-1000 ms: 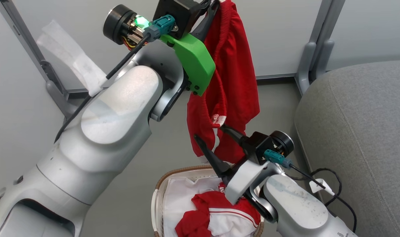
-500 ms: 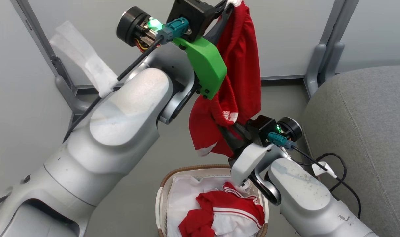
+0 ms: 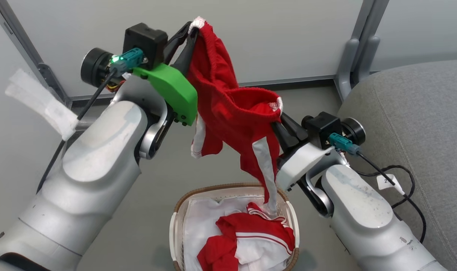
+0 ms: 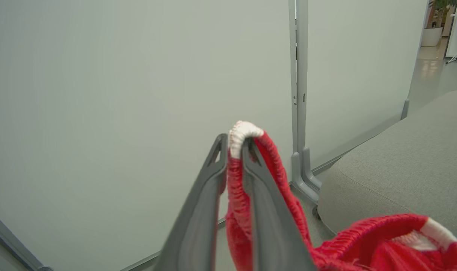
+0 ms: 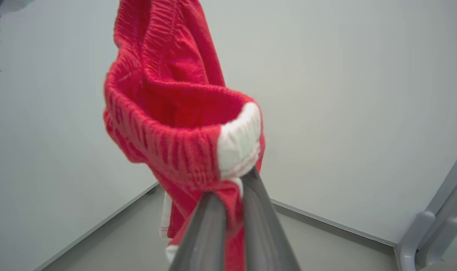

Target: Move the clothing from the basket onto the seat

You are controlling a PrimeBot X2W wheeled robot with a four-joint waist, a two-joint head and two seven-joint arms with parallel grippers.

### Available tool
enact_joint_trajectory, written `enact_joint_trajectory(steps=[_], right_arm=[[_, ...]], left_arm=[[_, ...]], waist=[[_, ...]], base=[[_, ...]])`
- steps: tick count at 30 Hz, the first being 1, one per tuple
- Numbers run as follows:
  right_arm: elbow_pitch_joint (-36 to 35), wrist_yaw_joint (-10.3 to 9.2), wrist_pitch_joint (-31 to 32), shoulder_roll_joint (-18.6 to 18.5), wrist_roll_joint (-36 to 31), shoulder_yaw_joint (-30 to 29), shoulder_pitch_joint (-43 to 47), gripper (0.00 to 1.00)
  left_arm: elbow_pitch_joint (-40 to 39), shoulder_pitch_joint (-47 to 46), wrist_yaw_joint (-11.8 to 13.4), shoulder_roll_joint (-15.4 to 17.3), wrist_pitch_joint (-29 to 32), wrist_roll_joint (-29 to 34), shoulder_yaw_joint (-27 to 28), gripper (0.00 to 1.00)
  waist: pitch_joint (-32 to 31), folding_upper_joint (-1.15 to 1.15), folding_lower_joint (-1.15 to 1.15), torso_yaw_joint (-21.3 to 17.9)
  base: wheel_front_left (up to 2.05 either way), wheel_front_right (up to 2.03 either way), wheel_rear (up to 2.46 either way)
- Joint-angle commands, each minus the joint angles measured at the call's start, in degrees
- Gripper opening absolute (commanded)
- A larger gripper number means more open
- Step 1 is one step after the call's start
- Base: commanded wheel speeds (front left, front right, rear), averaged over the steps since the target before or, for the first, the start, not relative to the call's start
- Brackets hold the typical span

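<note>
Shorts (image 3: 228, 109) hang pinched — left claw (image 3: 192, 31), right claw (image 3: 278, 119) both clamped.

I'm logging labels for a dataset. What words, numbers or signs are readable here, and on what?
Nothing reads clearly.
Small white paper tag on the black cable: dark mark, too small to read.
Red-and-white jersey in the cream perforated plastic basket: crumpled, no legible lettering.

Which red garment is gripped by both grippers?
The bright red shorts with gathered elastic waist, pinched at the waistband by left gripper and right gripper; the red-and-white striped jersey lies loose in the cream perforated plastic basket.
</note>
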Motion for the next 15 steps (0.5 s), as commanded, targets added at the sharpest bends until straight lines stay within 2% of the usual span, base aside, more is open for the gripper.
enact_joint_trajectory(steps=[1, 10, 15], right_arm=[[-0.6, -0.06, -0.1, -0.2, -0.9, -1.0, -1.0, 0.00], [-2.1, -0.06, -0.1, -0.3, -4.8, -7.4, -1.1, 0.00], [-1.7, -0.06, -0.1, -0.3, -7.5, -11.5, -0.3, 0.00]], left_arm=[[0.5, 1.8, 0.2, 0.6, -1.5, -0.8, 0.7, 1.00], [2.2, 9.4, -1.3, 2.8, -9.9, -1.2, 0.9, 1.00], [2.4, 13.1, -2.5, 2.5, -12.4, -0.5, -0.4, 1.00]], waist=[[0.3, 0.00, 0.00, -0.5], [1.1, 0.00, 0.00, -2.5], [1.7, 0.00, 0.00, -4.1]], base=[[0.00, 0.00, 0.00], [0.00, 0.00, 0.00], [0.00, 0.00, 0.00]])
